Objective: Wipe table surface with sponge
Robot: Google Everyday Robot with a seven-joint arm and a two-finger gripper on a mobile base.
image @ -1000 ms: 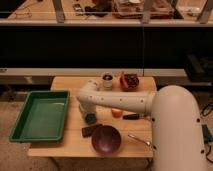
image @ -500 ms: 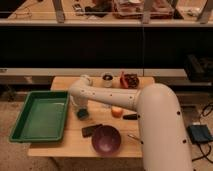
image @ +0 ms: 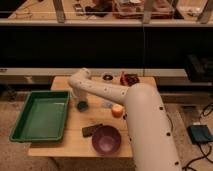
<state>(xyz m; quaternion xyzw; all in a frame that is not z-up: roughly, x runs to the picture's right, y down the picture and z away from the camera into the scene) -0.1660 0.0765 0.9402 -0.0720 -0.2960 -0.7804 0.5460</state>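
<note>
On the tan table surface (image: 75, 142) before a dark counter (image: 100, 45), the pincer (image: 80, 98) is at the sponge (image: 81, 105), grip unclear.

no text, label, brand, number or sign is showing clearly enough to read anywhere in the scene. nothing legible is appearing on the gripper (image: 80, 98) either, which is hanging low over the table surface (image: 75, 137), just right of the green tray (image: 40, 116), at the sponge (image: 81, 105).
</note>
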